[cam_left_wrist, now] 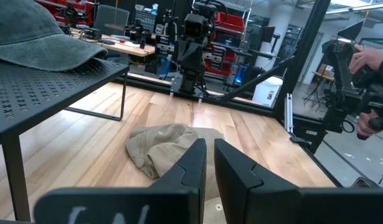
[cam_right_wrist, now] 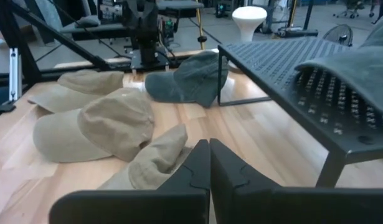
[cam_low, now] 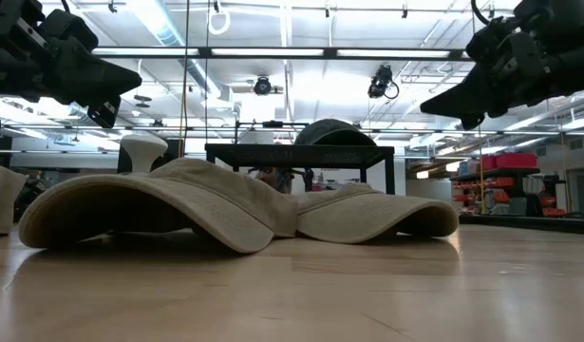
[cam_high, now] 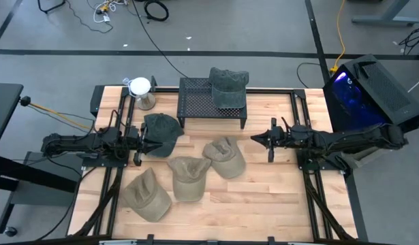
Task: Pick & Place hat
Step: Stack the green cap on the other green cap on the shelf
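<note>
High view: one green hat already on the rack, upper centre — I judge the next pick pending. Left gripper nearly shut, right gripper clenched, both empty — the next move needs opened fingers.

Both pincers, the left pincer and the right pincer, are black, over a pale blond wood table with plank seams. Just beside the left pincer lies a dark grey-green cap; between the two pincers lie three khaki tan caps. Beyond the right pincer, a black rack with a perforated dot-grid top carries another dark grey-green cap.
</note>
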Motion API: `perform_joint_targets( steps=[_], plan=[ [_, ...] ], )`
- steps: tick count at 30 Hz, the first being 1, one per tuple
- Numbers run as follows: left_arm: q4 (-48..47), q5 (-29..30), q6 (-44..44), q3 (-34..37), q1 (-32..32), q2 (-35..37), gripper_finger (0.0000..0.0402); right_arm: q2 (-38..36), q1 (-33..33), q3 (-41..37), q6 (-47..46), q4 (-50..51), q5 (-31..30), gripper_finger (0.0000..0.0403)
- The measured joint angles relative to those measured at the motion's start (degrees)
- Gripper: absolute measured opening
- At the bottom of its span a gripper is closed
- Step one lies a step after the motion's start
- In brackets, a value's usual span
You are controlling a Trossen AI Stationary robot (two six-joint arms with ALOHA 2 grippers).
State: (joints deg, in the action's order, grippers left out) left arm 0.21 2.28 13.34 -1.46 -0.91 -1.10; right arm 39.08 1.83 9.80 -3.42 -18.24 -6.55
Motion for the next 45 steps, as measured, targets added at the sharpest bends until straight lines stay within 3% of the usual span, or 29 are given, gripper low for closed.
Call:
perform_joint_targets(
  steps=[24,45],
  plan=[
    [0.0,0.0,0.0,0.0,0.0,0.0,0.0039,-9.9,0.0,0.0,0.9,9.4,0.1,0.0],
    [0.0,0.0,0.0,0.0,0.0,0.0,0.0039,-10.8,-0.1,0.0,-1.7,10.4,3.1,0.0]
  ],
)
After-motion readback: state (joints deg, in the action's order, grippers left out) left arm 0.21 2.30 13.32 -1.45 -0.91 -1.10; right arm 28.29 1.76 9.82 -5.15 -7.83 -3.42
